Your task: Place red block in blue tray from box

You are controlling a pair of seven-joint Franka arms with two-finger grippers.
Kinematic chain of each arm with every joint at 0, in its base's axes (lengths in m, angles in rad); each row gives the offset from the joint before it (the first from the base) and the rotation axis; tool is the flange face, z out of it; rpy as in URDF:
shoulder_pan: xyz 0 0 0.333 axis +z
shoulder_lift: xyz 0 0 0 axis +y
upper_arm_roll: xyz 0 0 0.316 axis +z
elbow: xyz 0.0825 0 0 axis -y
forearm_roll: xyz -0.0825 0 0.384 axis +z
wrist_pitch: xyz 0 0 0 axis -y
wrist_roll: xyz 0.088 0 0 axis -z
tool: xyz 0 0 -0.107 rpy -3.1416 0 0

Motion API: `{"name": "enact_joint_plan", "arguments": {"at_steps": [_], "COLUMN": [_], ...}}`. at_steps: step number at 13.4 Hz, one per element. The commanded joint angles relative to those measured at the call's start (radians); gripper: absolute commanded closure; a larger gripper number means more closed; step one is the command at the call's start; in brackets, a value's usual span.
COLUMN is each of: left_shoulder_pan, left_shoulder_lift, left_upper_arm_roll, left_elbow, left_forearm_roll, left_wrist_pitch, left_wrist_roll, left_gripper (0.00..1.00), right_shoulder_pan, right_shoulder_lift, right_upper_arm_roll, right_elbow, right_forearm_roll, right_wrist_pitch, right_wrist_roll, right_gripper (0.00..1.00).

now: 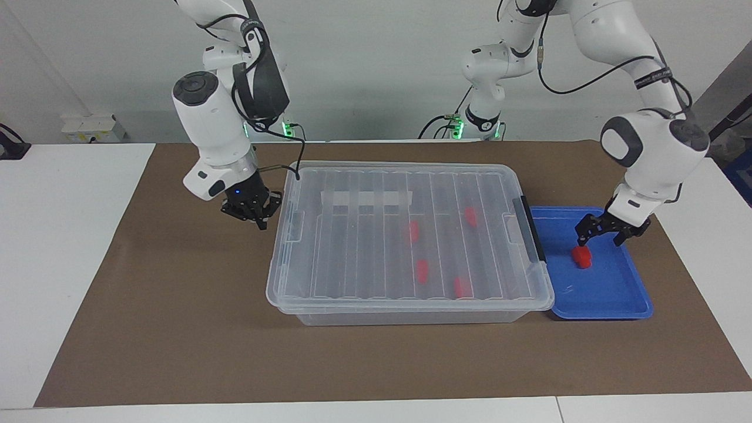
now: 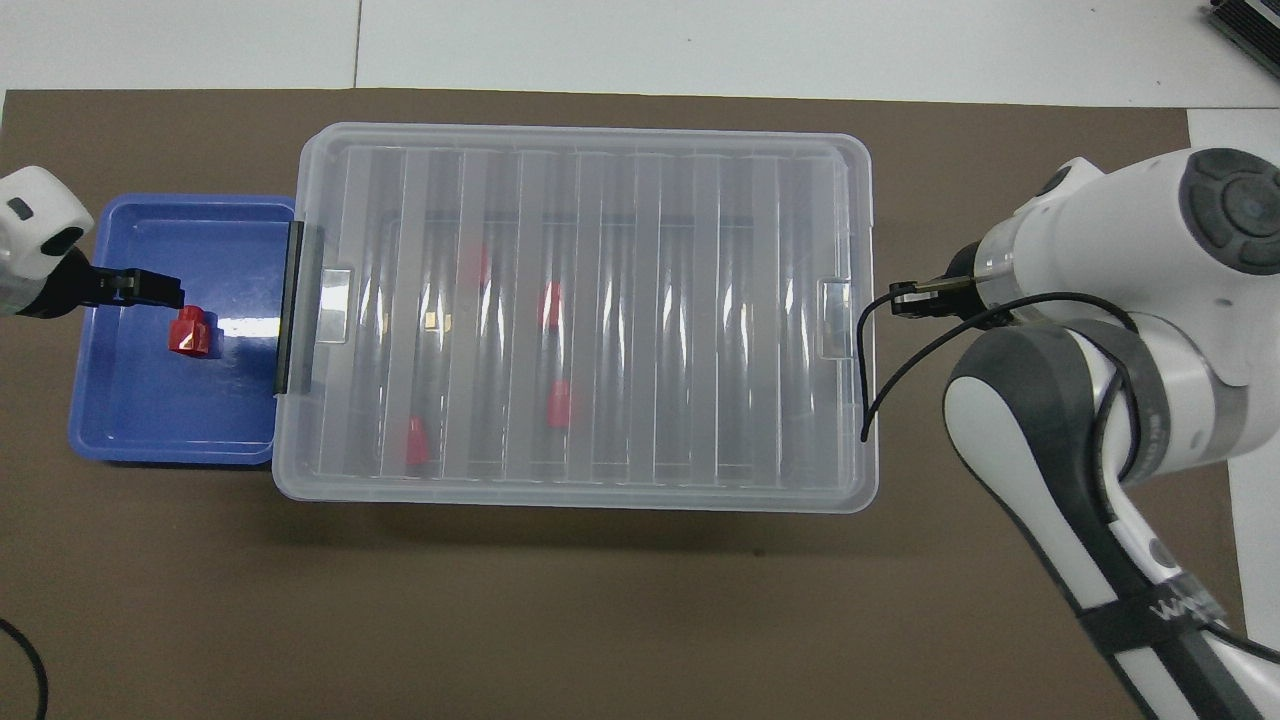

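Observation:
One red block [image 1: 581,257] [image 2: 189,332] lies on the floor of the blue tray [image 1: 611,294] [image 2: 150,420], free of any grip. My left gripper [image 1: 599,239] [image 2: 160,289] hangs open just above it, over the tray. The clear box [image 1: 364,264] [image 2: 650,300] stands beside the tray with its ribbed lid fully over it. Several more red blocks show through the lid. My right gripper [image 1: 255,218] [image 2: 900,300] is shut and empty, a little off the box's end toward the right arm's end of the table.
The box's black handle [image 1: 529,232] [image 2: 290,305] faces the tray. A whitish tape strip [image 1: 364,198] shows through the lid. A black cable [image 2: 865,380] loops from the right wrist beside the box's end. Everything stands on a brown mat [image 1: 176,329].

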Motion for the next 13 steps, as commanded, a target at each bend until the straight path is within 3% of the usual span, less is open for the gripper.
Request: {"name": "enact_joint_plan", "arguments": {"at_steps": [1, 7, 13], "left_shoulder_pan": [-0.005, -0.018, -0.010], "left_shoulder_lift": [-0.049, -0.173, -0.217], "left_upper_arm_roll": [-0.006, -0.005, -0.002], "left_elbow": [0.072, 0.106, 0.100], "left_forearm_roll": [0.014, 0.014, 0.016], "left_wrist_pitch": [-0.149, -0.303, -0.375], "left_wrist_roll": [-0.010, -0.010, -0.009], "left_gripper": [0.00, 0.00, 0.00], "right_shoulder_pan": [-0.050, -0.104, -0.105], "right_shoulder_lift": [-0.061, -0.090, -0.132], "right_upper_arm_roll": [0.001, -0.004, -0.006], "right_elbow": [-0.008, 0.106, 0.170], "right_forearm_roll": [-0.008, -0.088, -0.089], "right_wrist_pitch": [-0.064, -0.231, -0.375], "right_wrist_roll": [0.069, 0.096, 0.096], "right_gripper": [0.00, 0.00, 0.00]}}
